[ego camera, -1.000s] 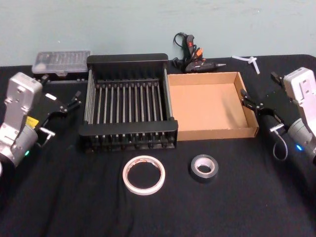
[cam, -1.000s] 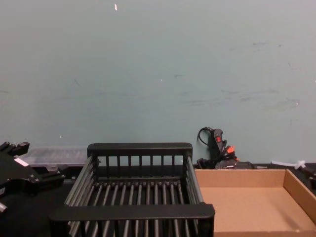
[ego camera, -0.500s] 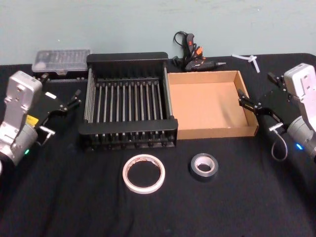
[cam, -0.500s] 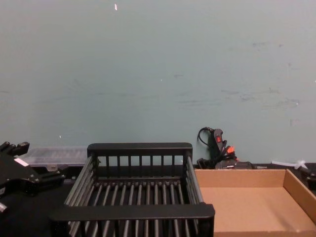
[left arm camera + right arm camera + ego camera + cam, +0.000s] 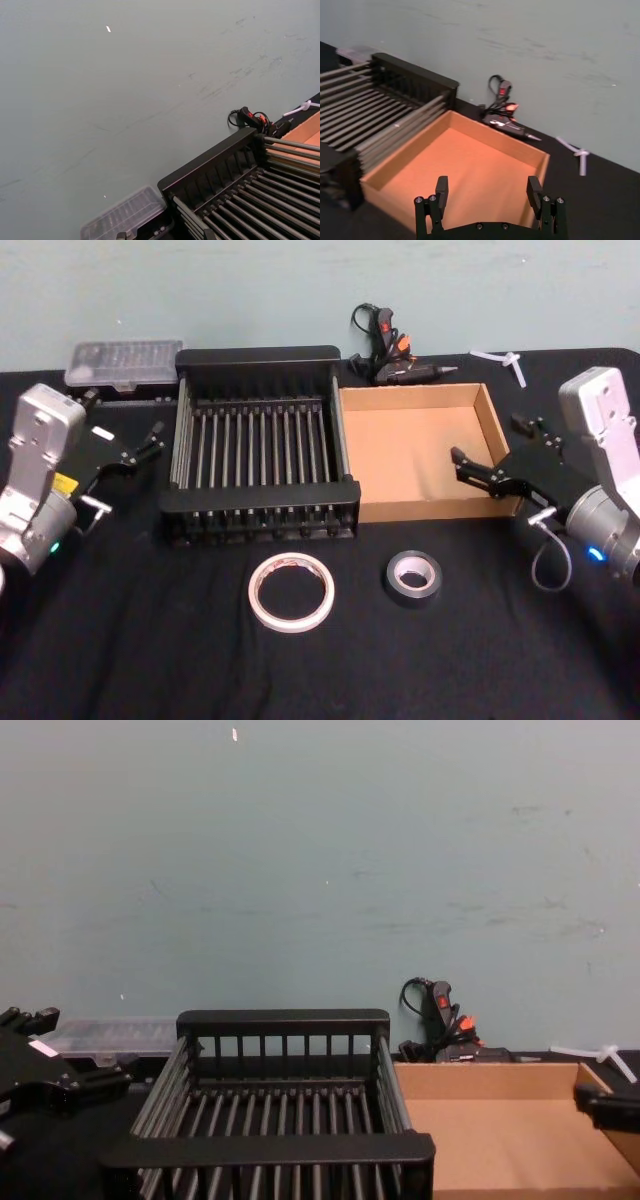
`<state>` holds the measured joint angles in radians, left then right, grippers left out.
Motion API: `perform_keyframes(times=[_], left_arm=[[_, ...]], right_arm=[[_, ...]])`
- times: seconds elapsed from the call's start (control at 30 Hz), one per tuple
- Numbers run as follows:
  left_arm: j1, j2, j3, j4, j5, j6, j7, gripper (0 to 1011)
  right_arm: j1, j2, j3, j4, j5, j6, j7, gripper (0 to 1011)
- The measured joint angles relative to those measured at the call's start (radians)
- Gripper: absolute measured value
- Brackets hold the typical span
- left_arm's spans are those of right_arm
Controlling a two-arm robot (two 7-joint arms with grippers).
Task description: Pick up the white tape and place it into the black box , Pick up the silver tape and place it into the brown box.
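The white tape (image 5: 291, 624), a wide thin ring, lies flat on the black cloth in front of the black box (image 5: 258, 502). Right of it lies the smaller silver tape (image 5: 412, 596), in front of the brown box (image 5: 430, 508). Both boxes hold nothing. My right gripper (image 5: 462, 465) hangs open over the brown box's front right corner, up and to the right of the silver tape. In the right wrist view its fingers (image 5: 441, 189) stand wide apart above the tan floor (image 5: 470, 165). My left gripper (image 5: 152, 442) rests open, left of the black box.
A black and orange glue gun (image 5: 385, 350) lies behind the boxes. A clear plastic case (image 5: 122, 362) sits at the back left, and a white plastic piece (image 5: 505, 362) at the back right. Open black cloth stretches along the front of the table.
My right gripper has swung left from beside the brown box's right wall to above its front right corner. The left arm and both tapes have stayed put.
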<state>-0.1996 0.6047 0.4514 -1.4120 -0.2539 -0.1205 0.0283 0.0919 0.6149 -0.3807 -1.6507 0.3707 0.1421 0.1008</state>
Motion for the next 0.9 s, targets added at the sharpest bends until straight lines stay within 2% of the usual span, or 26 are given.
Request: perform_keyframes(times=[0.23, 0.9], left_arm=[[0.0, 0.0, 0.0, 0.0, 0.0, 0.0, 0.0, 1001], [0.0, 0.0, 0.0, 0.0, 0.0, 0.0, 0.0, 1002]], right_arm=[[-0.034, -0.009, 0.004, -0.056, 0.011, 0.049, 0.022, 1002], [-0.134, -0.01, 0.016, -0.162, 0.017, 0.161, 0.084, 1003]])
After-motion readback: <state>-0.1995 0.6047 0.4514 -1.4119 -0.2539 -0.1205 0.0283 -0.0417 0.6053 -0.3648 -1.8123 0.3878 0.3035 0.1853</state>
